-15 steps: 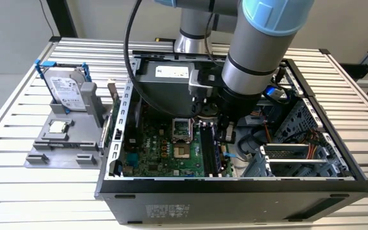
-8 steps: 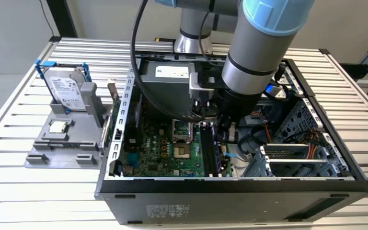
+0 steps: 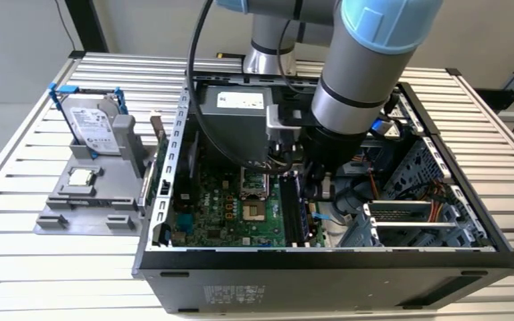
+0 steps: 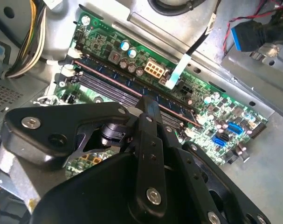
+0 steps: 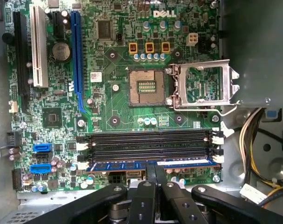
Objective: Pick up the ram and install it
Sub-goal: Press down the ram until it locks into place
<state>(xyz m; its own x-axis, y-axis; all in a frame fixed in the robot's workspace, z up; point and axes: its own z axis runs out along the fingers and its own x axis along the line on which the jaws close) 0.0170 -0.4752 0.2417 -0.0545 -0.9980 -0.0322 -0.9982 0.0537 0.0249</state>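
We view an open computer case (image 3: pixel 328 257) on a slatted table (image 3: pixel 25 267), with the arm (image 3: pixel 355 87) reaching down into it over the green motherboard (image 5: pixel 118 107). Outside the case, on the exterior view's left, a grey fixture (image 3: pixel 88 200) carries a hard drive (image 3: pixel 92 127) and a processor chip (image 3: pixel 80 176). In the first wrist view the ram (image 5: pixel 132 165) lies along the memory slot nearest the gripper (image 5: pixel 155 169), beside three vacant black slots (image 5: pixel 146 144); the empty processor socket (image 5: pixel 146 87) sits beyond them with its retention frame (image 5: pixel 202 84) swung open. The fingers (image 5: pixel 147 175) are drawn together on the stick's upper edge at about its mid-length; whether they clamp it or merely press on it, we cannot tell. We judge the main risk to be uneven seating: if the stick is tilted or slightly off the slot's line, downward force could leave one end raised, with its white end latch (image 5: pixel 217 161) unengaged, or could strain the board.
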